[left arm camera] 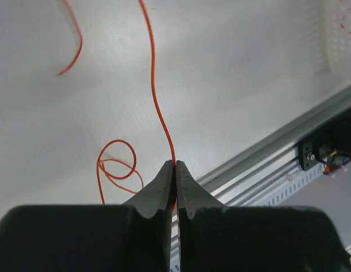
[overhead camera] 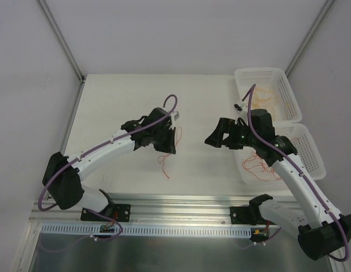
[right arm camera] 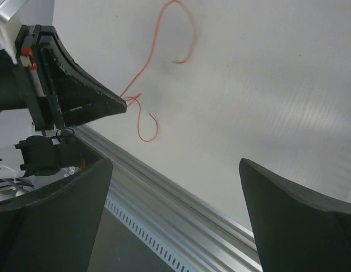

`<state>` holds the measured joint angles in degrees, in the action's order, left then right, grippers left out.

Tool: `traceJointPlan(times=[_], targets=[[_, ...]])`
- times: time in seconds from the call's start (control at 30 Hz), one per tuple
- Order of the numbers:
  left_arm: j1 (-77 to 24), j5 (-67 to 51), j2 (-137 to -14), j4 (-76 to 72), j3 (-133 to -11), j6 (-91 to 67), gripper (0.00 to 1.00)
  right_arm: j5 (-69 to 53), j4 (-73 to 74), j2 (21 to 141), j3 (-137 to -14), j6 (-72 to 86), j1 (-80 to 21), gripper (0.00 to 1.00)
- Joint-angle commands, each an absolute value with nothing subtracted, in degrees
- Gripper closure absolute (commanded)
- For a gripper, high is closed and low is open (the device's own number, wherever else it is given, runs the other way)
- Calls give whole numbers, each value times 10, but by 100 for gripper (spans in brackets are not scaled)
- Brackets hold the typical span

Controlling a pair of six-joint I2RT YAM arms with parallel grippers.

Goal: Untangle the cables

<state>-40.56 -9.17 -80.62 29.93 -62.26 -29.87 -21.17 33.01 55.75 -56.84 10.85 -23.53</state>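
Pinched in my left gripper [left arm camera: 175,165] is one red cable [left arm camera: 153,85]; my right gripper [right arm camera: 175,164] is wide open. More cables [overhead camera: 256,166] sit tangled in the basket [overhead camera: 312,148].

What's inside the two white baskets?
The far basket holds pale yellow-orange cables; the near basket holds red-orange cables. The right arm covers part of the near basket, so more may be hidden.

The left arm [overhead camera: 105,150] reaches from the near edge of the table [overhead camera: 124,96] toward its middle, left gripper [left arm camera: 175,168] pinched tight on a red-orange cable [left arm camera: 154,96]. Opposite, the right arm [overhead camera: 297,181] bends inward, right gripper [right arm camera: 175,167] gaping wide and empty.
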Motion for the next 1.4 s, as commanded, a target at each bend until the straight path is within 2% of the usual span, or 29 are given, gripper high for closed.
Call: traceJointPlan(times=[0.0,0.3,0.57,0.87,1.13,1.37], targets=[[-467,-105,-824,308,-686,-229,100,-229,274,556,-555,176,-241,0],[-544,-88,-872,308,-794,-185,100,-184,227,560,-488,300,-245,1],[-580,-93,-898,305,-835,-165,100,-164,154,536,-419,361,-249,9],[-597,-86,-925,300,-851,-175,100,-140,148,523,-429,371,-254,10],[-597,-24,-925,301,-847,-202,100,-107,193,484,-443,357,-254,18],[-597,-33,-929,300,-857,-203,100,-127,176,493,-444,365,-258,23]])
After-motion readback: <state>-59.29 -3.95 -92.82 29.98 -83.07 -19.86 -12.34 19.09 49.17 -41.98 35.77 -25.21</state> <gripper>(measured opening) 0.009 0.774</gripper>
